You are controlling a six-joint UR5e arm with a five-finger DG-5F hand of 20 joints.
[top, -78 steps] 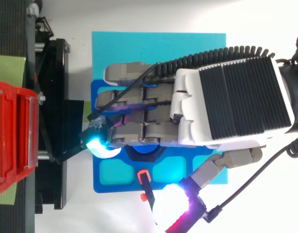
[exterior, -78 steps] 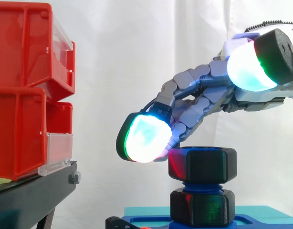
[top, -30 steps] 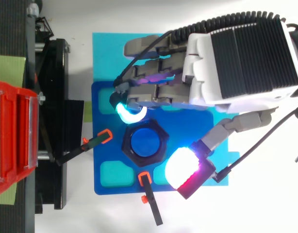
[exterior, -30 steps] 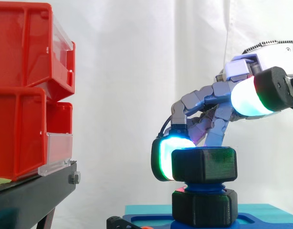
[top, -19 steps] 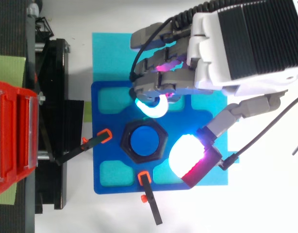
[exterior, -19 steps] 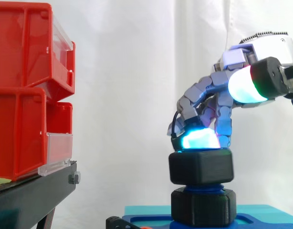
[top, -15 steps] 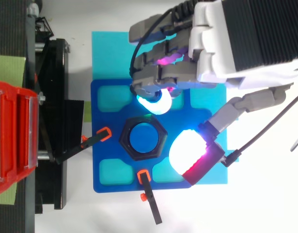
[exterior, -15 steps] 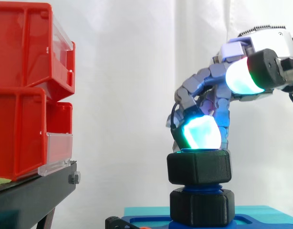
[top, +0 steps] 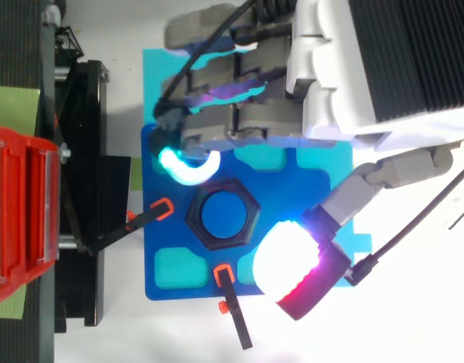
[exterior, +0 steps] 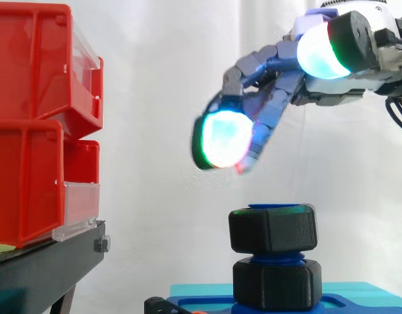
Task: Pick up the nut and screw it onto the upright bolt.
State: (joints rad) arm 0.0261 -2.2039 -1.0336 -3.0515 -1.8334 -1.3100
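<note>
Hovering clear above the nut [exterior: 273, 230], the hand [exterior: 279, 78] holds nothing: its fingers [exterior: 256, 62] are stretched out and loosely spread, slanting down toward the left, and the thumb [top: 368, 181] stands off to one side. In the side view, white curtain [exterior: 155, 65] shows in the gap between the lowest glowing pad [exterior: 220, 139] and the top of the nut.

The black hexagonal nut sits on the upright blue bolt [top: 223, 214], about level. The bolt's blue end just shows above the nut's upper face. Below it, a short run of blue thread separates the nut from a second black hexagonal piece [exterior: 276, 284] at the bolt's foot.

From above, bolt and nut stand in the middle of a blue plate [top: 150, 243], which lies on a teal mat [top: 151, 91]. The fingers reach over the plate's far edge, and the thumb's bright pad [top: 289, 253] hangs over its near right corner. Neither is over the nut.

Two black clamps with orange tips point at the nut. One [top: 160, 209] comes from the plate's left edge, the other [top: 224, 276] from its near edge.

Red bins [exterior: 31, 118] rest on a black stand [exterior: 44, 268], beyond the mat's left edge.
</note>
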